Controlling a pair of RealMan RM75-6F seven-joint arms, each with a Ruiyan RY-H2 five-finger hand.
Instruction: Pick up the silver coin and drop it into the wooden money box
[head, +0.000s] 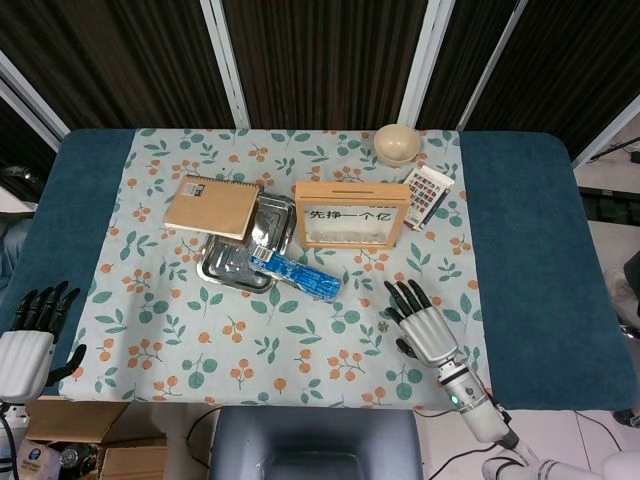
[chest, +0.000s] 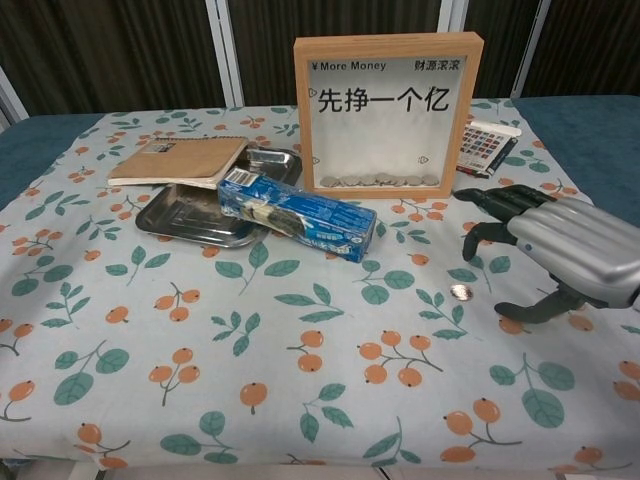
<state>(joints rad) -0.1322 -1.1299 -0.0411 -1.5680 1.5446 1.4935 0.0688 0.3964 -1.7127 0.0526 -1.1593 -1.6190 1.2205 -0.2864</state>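
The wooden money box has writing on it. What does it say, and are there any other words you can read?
"¥ More Money": top left of the wooden money box window.
"财源滚滚": top right of the window, small.
"先挣一个亿": big characters across the window.
Blue box: print too small to read.
Notebook cover label: too blurred.
Colour card: no readable text.

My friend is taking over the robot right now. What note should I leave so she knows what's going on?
Right hand: open, fingers spread, hovering beside the silver coin, not touching it.
Left hand: open, idle off the table's near left corner.
Silver coin: lying flat on the tablecloth, in front of the wooden money box.
Wooden money box: upright at the back, coins already piled inside.
Done: nothing picked up so far.
Left: pinch the coin, lift it, drop it into the slot on top.
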